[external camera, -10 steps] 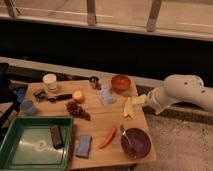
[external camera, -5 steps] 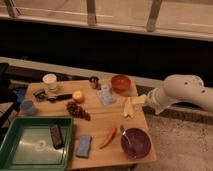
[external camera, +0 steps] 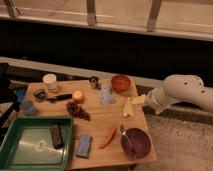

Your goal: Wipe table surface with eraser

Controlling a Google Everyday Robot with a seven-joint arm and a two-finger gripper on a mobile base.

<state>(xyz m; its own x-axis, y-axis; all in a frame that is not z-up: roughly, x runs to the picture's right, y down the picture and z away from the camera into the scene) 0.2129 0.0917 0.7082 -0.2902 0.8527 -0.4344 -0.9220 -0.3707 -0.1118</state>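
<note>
The eraser (external camera: 56, 136), a small dark block, lies inside the green tray (external camera: 20, 156) at the table's front left. The table surface (external camera: 107, 120) is light tan wood and carries many items. My gripper (external camera: 142, 100) is at the end of the white arm (external camera: 182, 92), which reaches in from the right. It hovers at the table's right edge, next to a pale yellow banana (external camera: 129, 107) and far from the eraser.
On the table stand a blue-grey sponge (external camera: 83, 146), red chili (external camera: 108, 137), purple bowl (external camera: 136, 142), red bowl (external camera: 120, 82), clear bottle (external camera: 105, 94), grapes (external camera: 77, 110), orange (external camera: 78, 96), white cup (external camera: 50, 81) and blue cup (external camera: 28, 107). A dark wall runs behind.
</note>
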